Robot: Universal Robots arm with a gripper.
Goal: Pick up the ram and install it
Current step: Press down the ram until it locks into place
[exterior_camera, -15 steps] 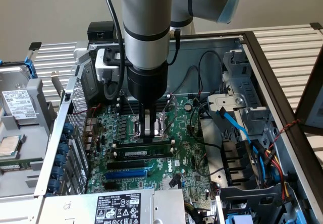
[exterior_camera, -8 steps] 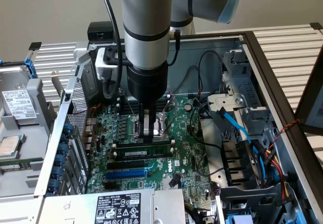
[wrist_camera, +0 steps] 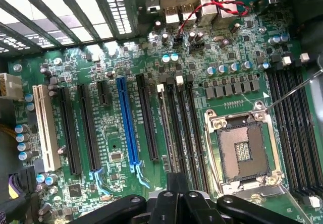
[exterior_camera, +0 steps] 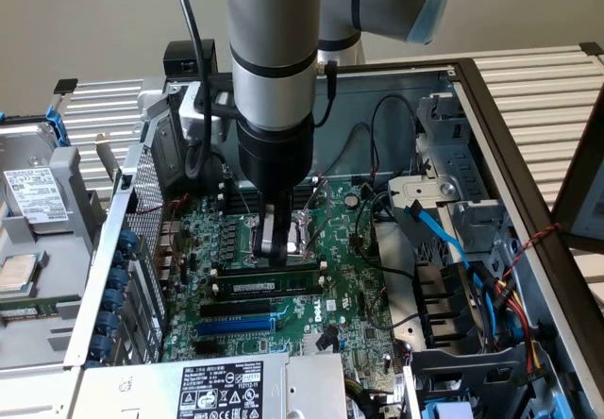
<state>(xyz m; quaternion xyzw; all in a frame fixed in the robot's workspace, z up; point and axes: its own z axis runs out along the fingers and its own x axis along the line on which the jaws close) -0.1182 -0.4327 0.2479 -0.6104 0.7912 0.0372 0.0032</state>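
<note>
The open computer case (exterior_camera: pixel 528 155) is the biggest container here. It holds the green motherboard (exterior_camera: pixel 349 287), bundles of cables (exterior_camera: pixel 472 277) at its 3 o'clock side in the exterior view, and a grey power supply with a white label (exterior_camera: pixel 222 386) at 6 o'clock. The robot arm (exterior_camera: pixel 274 70) comes down from 12 o'clock into the case. Its gripper (exterior_camera: pixel 274 249) has the fingers together, with the tips low over the board just beside the ram (exterior_camera: pixel 269 287); I cannot tell if they touch it. The ram lies in the memory slots, just above the blue expansion slot (exterior_camera: pixel 236 325), which is at 6 o'clock from it.

The wrist view gives the board more closely: the bare processor socket (wrist_camera: pixel 242 153), a white slot (wrist_camera: pixel 44 128), and red wires (wrist_camera: pixel 217 4) near the rear ports. The gripper (wrist_camera: pixel 176 199) is dark at the edge.
</note>
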